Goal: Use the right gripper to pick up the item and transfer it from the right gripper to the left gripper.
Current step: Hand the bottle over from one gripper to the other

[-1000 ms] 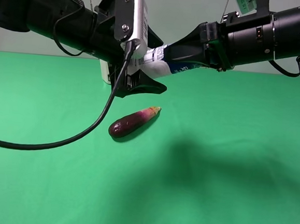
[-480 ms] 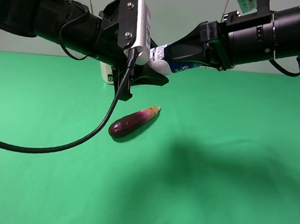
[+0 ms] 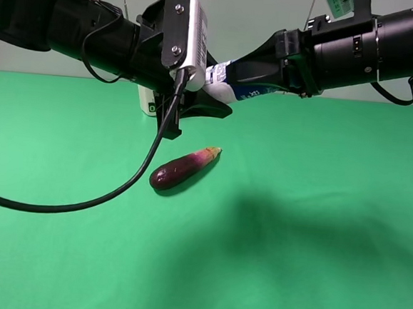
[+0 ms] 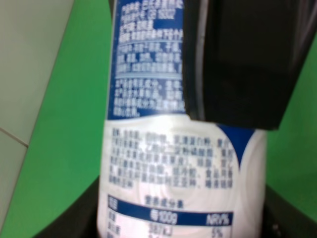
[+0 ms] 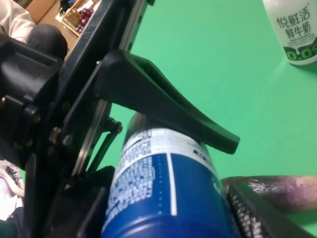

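Held at a tilt, well above the green cloth-covered bench [image 3: 311,277], is the slim smooth plastic bottle with a printed blue-and-white label [image 3: 223,84]. The matte black right tool [image 3: 241,73] clamps its blue end. The white-plated left tool [image 3: 200,97] is clamped on its white end. A glossy purple eggplant [image 3: 184,168] lies below.

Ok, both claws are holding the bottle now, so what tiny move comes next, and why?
Probably the right gripper should open its fingers and let go. The left gripper is shut on the white lower end of the bottle while the right one grips the blue end, so it hangs between them above the green table. Releasing would finish the handover.
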